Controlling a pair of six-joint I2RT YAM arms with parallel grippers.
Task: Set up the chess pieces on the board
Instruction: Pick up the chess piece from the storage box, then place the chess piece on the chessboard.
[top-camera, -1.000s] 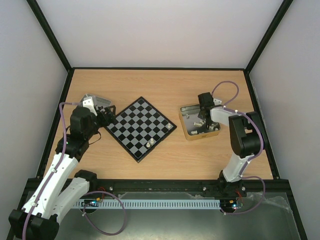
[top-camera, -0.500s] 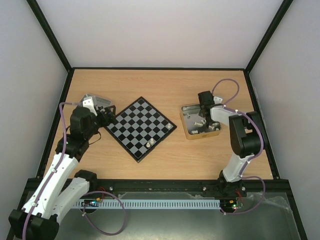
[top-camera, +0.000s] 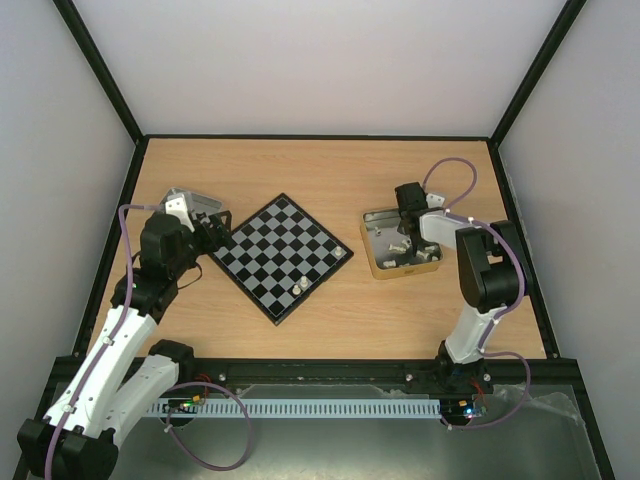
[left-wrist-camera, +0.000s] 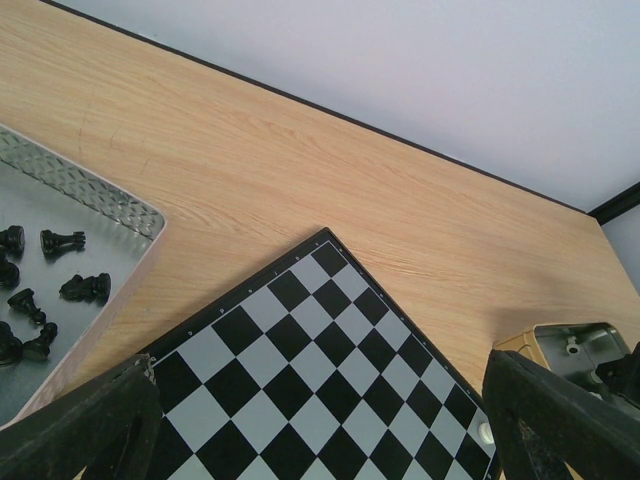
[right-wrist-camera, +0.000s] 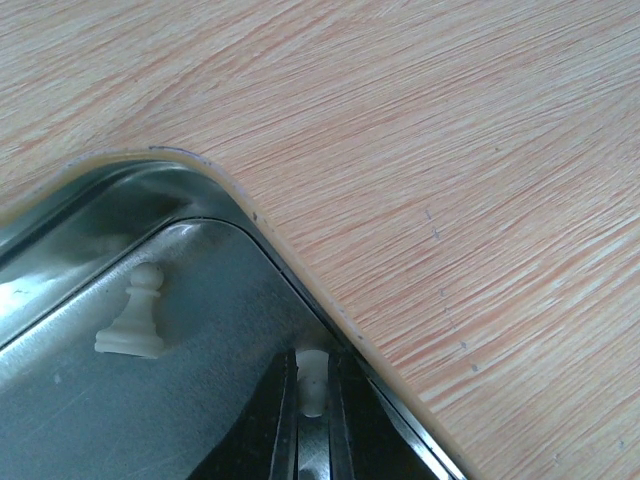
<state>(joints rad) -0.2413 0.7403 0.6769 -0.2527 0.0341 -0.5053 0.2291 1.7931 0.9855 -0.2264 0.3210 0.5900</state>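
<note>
A white slotted cable strip (top-camera: 300, 408) runs along the near edge, between the two arm bases. Beyond it the bench (top-camera: 330, 320) is pale wood with a fine, streaky grain.

The left hand (top-camera: 213, 235) sits low at the left corner of the board (top-camera: 285, 257). Its fingers (left-wrist-camera: 80, 420) are spread wide with nothing between them. Just past it lies a metal tray (left-wrist-camera: 110, 200) with a ridged rim. It holds small black pieces (left-wrist-camera: 62, 240), some lying on their sides.

The board, in black and light grey checks, lies corner-on at mid-bench. Three white chess pieces (top-camera: 300, 287) are on it, two by its near-right edge and one near its right corner.

To the right, apart from the board, a cream-rimmed tray (top-camera: 372, 262) holds more white figures. The right hand (top-camera: 404, 222) reaches down into the tray's far side. In the wrist view its fingers (right-wrist-camera: 345, 420) are drawn close together, pinching a white piece (right-wrist-camera: 312, 375) against the tray wall. A white pawn (right-wrist-camera: 135, 315) lies near it on the tray floor.

Farthest off, black frame posts (top-camera: 100, 70) and plain white walls (top-camera: 320, 60) box in the bench.
</note>
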